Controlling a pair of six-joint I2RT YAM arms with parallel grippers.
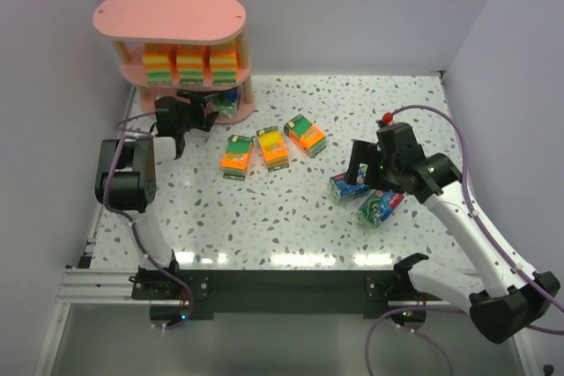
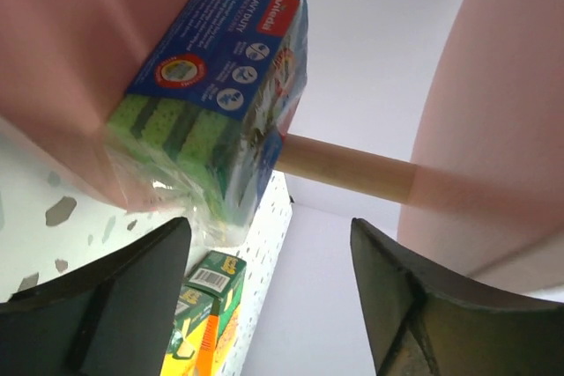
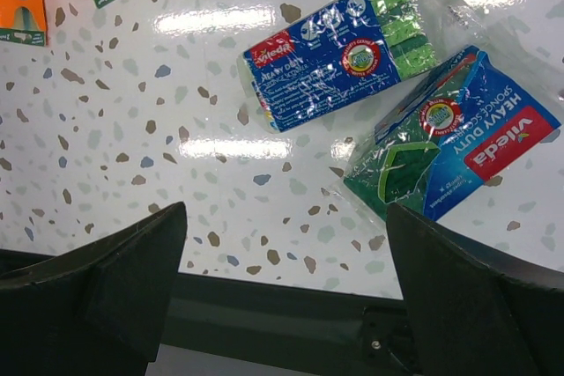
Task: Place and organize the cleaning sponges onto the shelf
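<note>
The pink three-tier shelf (image 1: 167, 17) stands at the far left; three orange sponge packs (image 1: 189, 65) sit in a row on its middle board. A blue-green pack (image 2: 211, 103) lies on the bottom board, also seen in the top view (image 1: 227, 99). My left gripper (image 1: 201, 114) is open and empty just in front of that pack (image 2: 269, 257). Three orange packs (image 1: 272, 147) lie on the table's middle. Two blue-green packs (image 3: 339, 50) (image 3: 449, 143) lie by my right gripper (image 1: 359, 169), which is open and empty above the table near them (image 3: 286, 261).
A light wooden post (image 2: 348, 169) of the shelf stands right of the pack on the bottom board. White walls close in the speckled table (image 1: 291, 226) on the left, back and right. The black rail (image 1: 282, 283) runs along the near edge.
</note>
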